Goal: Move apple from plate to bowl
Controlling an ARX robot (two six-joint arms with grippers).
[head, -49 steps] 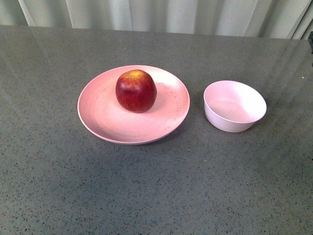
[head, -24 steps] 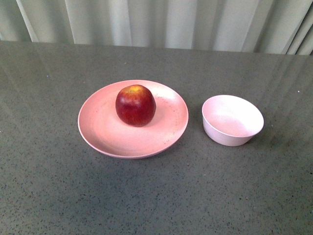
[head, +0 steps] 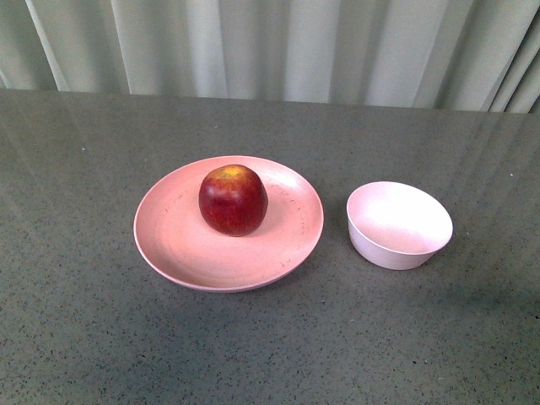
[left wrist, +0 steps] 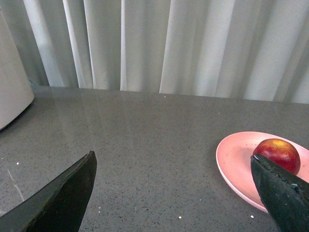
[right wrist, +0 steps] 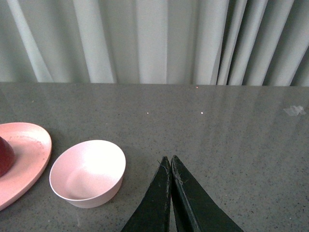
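While the apple (head: 234, 199) sits on the plate (head: 181, 245), apart from the bowl (head: 399, 226) beside it on the worktop (head: 337, 337), no part of the move is done. The left tool (left wrist: 172, 157) hangs spread wide and the right tool (right wrist: 170, 158) is pressed together, neither touching anything; grasp, carry and release are all left to do.

Grey speckled table (head: 84, 337) (glossy); pale pleated curtain (head: 295, 51) behind.

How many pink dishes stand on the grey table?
2. The wide plate lies left of the middle in the front view, with the apple on it. The small bowl stands to its right, apart from it and empty.
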